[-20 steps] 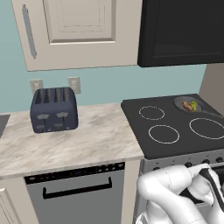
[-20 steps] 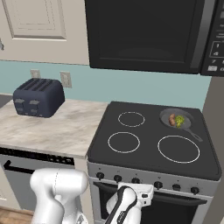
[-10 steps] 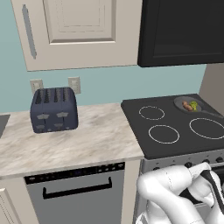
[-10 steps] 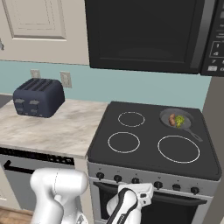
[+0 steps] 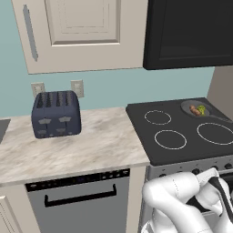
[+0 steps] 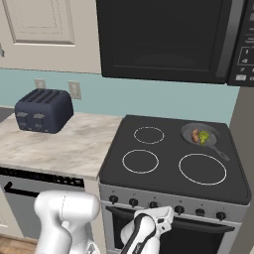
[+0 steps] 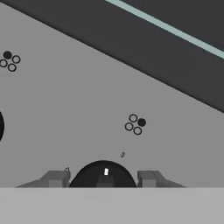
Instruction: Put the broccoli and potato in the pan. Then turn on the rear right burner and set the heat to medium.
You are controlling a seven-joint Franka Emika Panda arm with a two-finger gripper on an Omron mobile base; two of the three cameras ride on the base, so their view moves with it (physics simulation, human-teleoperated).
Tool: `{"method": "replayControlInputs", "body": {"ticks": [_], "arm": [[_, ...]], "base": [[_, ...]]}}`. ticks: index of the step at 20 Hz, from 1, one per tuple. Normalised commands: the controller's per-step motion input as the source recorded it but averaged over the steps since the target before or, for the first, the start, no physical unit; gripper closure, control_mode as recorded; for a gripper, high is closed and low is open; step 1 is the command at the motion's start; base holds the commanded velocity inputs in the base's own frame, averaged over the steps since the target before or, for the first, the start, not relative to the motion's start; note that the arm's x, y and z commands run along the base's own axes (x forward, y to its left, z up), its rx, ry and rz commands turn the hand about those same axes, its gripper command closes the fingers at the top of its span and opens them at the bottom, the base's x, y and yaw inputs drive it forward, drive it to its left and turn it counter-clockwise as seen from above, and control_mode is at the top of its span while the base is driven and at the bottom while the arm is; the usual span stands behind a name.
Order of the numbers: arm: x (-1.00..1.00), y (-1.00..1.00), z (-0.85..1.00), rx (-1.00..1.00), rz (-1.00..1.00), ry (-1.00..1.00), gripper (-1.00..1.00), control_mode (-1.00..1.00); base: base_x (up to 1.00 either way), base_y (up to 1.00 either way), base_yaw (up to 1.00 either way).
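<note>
The pan (image 6: 212, 134) sits on the rear right burner with its handle pointing to the front right, also visible as the pan (image 5: 207, 108). Inside it lie the yellow-green broccoli (image 6: 204, 137) and the orange-brown potato (image 6: 195, 134), side by side; broccoli (image 5: 201, 109), potato (image 5: 195, 109). My gripper (image 7: 103, 178) is low at the stove's front panel, open, its fingertips (image 7: 54, 178) spread either side of a round dark knob (image 7: 103, 171). A burner icon (image 7: 135, 124) with one filled dot is printed beside that knob.
A row of knobs (image 6: 179, 209) runs along the stove front, and my arm (image 6: 144, 233) reaches up to it from below. A dark blue toaster (image 5: 56, 113) stands on the marble counter (image 5: 91, 145) to the left. A black microwave (image 6: 168, 39) hangs above the cooktop.
</note>
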Motion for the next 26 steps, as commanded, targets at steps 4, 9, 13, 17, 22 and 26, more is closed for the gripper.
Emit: {"method": "replayControlInputs", "body": {"ticks": [4, 9, 13, 17, 22, 26], "arm": [[0.00, 0.00, 0.00, -0.14, -0.03, 0.00, 1.00, -1.00], [0.00, 0.00, 0.00, -0.15, -0.04, 0.00, 1.00, -1.00], [0.00, 0.00, 0.00, -0.15, -0.04, 0.00, 1.00, -1.00], [0.00, 0.00, 0.00, -0.16, -0.04, 0.00, 1.00, -1.00], [0.00, 0.00, 0.00, -0.16, -0.03, 0.00, 1.00, -1.00], [0.00, 0.00, 0.00, -0.18, -0.03, 0.00, 1.00, -1.00]], "base": [[0.00, 0.00, 0.00], [0.00, 0.00, 0.00], [0.00, 0.00, 0.00], [0.00, 0.00, 0.00], [0.00, 0.00, 0.00], [0.00, 0.00, 0.00]]}}
